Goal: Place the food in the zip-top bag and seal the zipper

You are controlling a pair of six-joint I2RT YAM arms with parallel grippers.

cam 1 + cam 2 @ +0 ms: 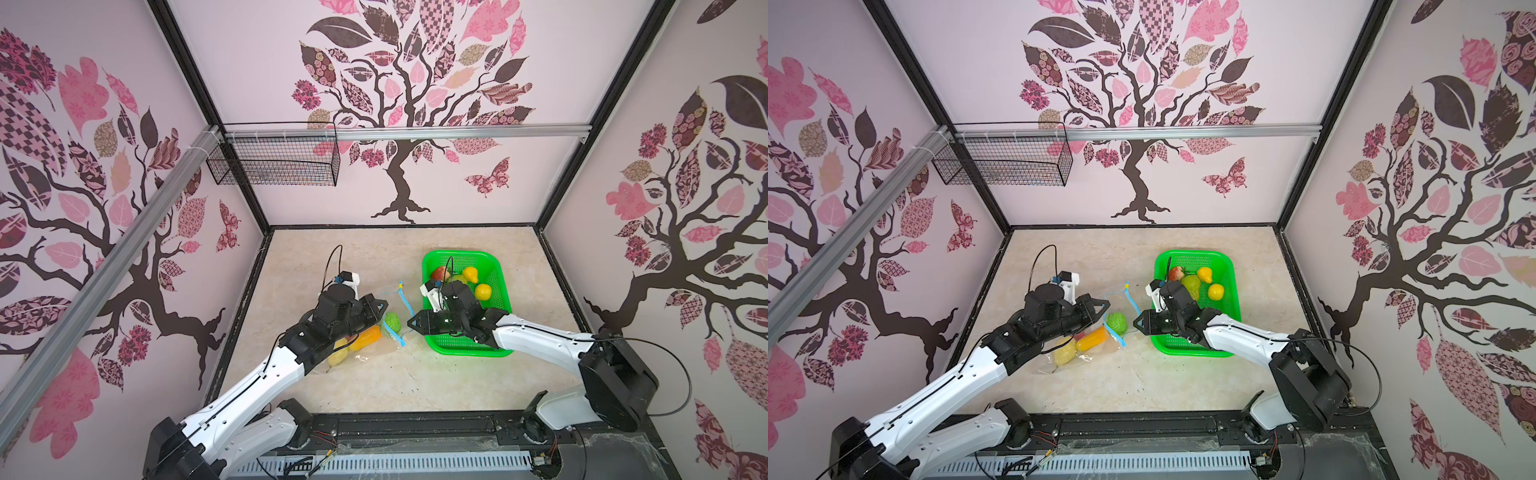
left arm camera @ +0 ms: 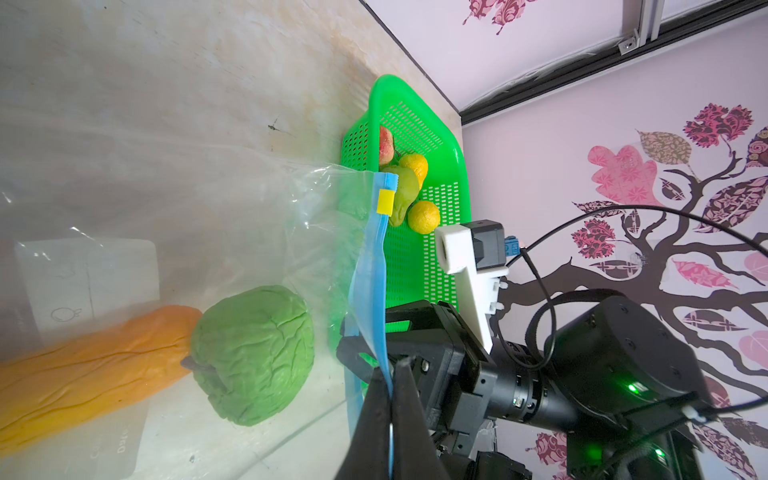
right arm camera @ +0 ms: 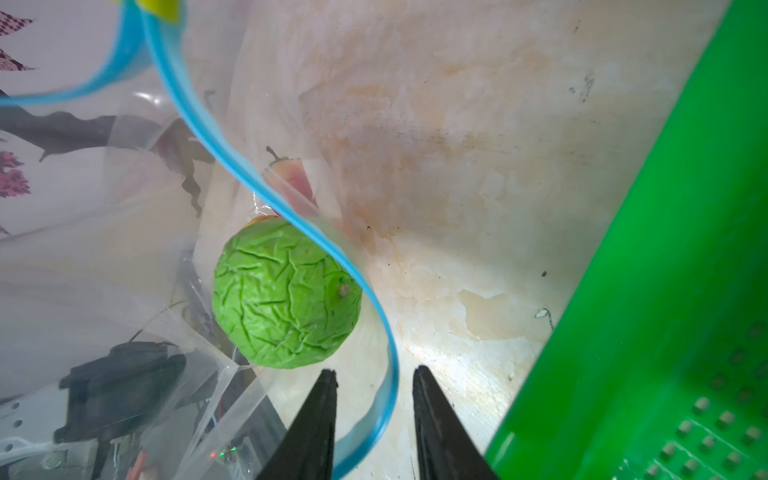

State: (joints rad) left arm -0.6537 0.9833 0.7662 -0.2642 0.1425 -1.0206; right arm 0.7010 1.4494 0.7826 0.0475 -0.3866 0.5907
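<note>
The zip-top bag (image 1: 371, 350) lies on the table (image 1: 374, 253) left of centre, mouth turned toward the green basket (image 1: 469, 353) just beside it. And the mouth gapes: the zipper (image 1: 409, 306), that light-blue strip, curls open in a loop in both top views, its yellow slider (image 2: 385, 202) at the far end. Inside, right at the opening, sits a wrinkled green apple (image 3: 286, 293); deeper in, an orange carrot (image 1: 365, 336) touches it, with a bumpy yellow piece (image 1: 1065, 351) further back and a pinkish-red piece (image 3: 295, 183) visible through the plastic. The left gripper (image 2: 392, 374) has its jaws pressed together on the blue strip, pinching one lip of the mouth up off the table. The right gripper (image 3: 374, 374) comes in from the basket side, jaws narrow but apart, the other lip of the strip running through the gap between the fingers without being clamped; the apple sits just ahead of its tips. In the basket wait a red piece (image 1: 1176, 273), a green pear (image 1: 1191, 284) and two yellow lemons (image 1: 1204, 274), all bunched toward the far end.
</note>
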